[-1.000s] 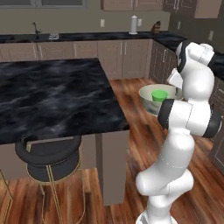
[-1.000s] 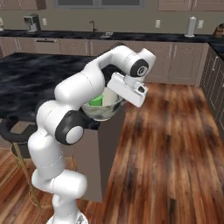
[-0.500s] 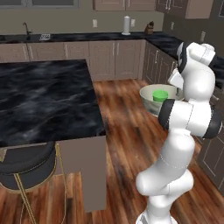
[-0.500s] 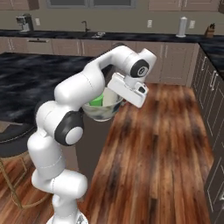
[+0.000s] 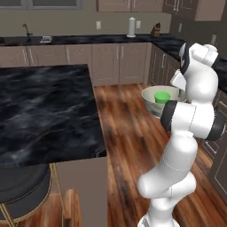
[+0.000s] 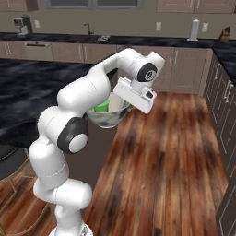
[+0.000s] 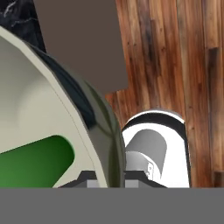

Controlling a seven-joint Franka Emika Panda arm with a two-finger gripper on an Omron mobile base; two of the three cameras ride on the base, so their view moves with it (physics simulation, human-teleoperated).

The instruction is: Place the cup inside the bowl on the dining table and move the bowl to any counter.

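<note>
Bowl (image 5: pixel 156 98) held aloft over the wooden floor (image 6: pixel 175 156), clear of the dining bench (image 5: pixel 42 111) and short of the wall bench (image 5: pixel 88 40). Jaws nearly closed, pinching the bowl rim, one fingertip inside the wall and one outside, as seen in the hand view. Green cup (image 5: pixel 162 97) seated inside the bowl, lying against the inner wall in the hand view (image 7: pixel 35 164). Stool (image 5: pixel 22 190) beside the dining bench.

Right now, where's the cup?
The cup sits inside the bowl, held in the gripper above the wood floor, right of the dining table in the left base view.
</note>
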